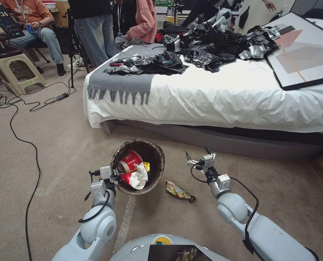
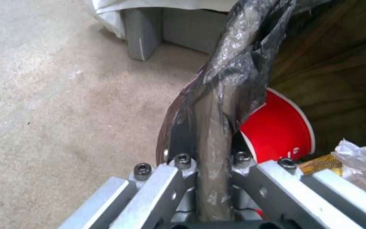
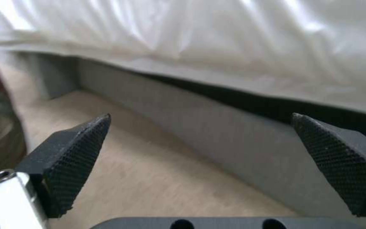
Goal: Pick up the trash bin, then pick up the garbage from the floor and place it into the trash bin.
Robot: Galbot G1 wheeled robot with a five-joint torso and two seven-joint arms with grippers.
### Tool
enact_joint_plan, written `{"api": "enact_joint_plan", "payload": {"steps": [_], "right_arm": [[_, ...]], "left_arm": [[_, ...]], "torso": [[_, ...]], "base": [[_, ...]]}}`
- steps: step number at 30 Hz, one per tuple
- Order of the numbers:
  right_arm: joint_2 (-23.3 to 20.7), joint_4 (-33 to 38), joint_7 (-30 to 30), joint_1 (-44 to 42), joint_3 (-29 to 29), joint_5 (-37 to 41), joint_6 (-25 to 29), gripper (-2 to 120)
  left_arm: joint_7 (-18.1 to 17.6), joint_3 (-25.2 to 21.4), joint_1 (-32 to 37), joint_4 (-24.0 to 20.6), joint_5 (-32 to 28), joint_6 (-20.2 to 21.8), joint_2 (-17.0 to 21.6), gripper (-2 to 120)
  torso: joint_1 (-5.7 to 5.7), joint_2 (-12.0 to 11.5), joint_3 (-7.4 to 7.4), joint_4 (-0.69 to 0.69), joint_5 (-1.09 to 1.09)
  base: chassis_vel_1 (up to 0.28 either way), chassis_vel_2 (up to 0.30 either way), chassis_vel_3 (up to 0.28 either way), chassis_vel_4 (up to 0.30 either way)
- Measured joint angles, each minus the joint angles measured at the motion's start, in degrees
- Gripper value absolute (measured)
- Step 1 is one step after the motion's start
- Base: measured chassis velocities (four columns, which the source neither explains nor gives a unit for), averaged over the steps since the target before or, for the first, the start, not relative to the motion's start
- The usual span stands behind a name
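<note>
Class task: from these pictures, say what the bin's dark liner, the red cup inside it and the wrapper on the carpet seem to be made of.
Dark brown liner bag: thin glossy plastic film, crinkled and partly see-through. Red-and-white cup: probably coated paper, smooth with a thin white rim. Gold snack wrapper: apparently metallised foil, creased and shiny. The left gripper has its jaws shut on the liner-covered rim.

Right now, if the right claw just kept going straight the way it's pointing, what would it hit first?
Most likely the grey bed base. The right claw, open and empty, aims across bare carpet at that panel under the white sheet. Nothing lies between, though depth is hard to judge.
</note>
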Motion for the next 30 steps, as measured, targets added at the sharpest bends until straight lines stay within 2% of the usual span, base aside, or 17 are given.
{"api": "enact_joint_plan", "payload": {"steps": [7, 10, 12, 15, 20, 30], "right_arm": [[-3.33, -2.97, -7.88, 3.99, -3.47, 5.39, -0.4, 100], [-3.34, -6.74, -11.39, 7.16, -6.51, 6.32, 0.03, 100], [-1.95, -13.75, -16.17, 11.14, -12.14, 7.42, 1.89, 100], [-1.49, -15.27, -16.95, 11.84, -13.27, 7.38, 2.43, 100], [0.82, -22.05, -20.24, 14.43, -18.42, 6.04, 4.83, 100], [2.54, -26.87, -21.15, 15.64, -22.37, 4.74, 5.8, 100]], "left_arm": [[0.08, -0.15, 0.25, -0.06, 0.13, -0.06, -0.01, 0], [0.14, -0.08, 0.29, -0.06, 0.34, -0.07, -0.25, 0], [0.17, -0.05, 0.29, 0.11, 0.47, -0.07, -0.3, 0], [0.17, -0.07, 0.29, 0.13, 0.48, -0.07, -0.27, 0], [0.19, -0.37, 0.21, 0.32, 0.43, -0.09, -0.09, 0], [0.2, -0.42, -0.26, 0.75, 0.2, -0.14, -0.01, 0]], "torso": [[0.0, 0.0, 0.0, -0.01, 0.0], [0.0, 0.0, 0.0, 0.0, 0.0], [0.0, 0.0, -0.01, 0.0, 0.0], [0.0, 0.0, -0.01, 0.0, -0.01], [0.0, 0.0, -0.01, 0.0, -0.01], [0.0, 0.0, -0.01, 0.0, -0.01]], "base": [[0.0, 0.0, 0.0, 0.0], [0.0, 0.0, 0.0, 0.0], [0.0, 0.0, 0.0, 0.0], [0.0, 0.0, 0.0, 0.0], [0.0, 0.0, 0.0, 0.0], [0.0, 0.0, 0.0, 0.0]]}}
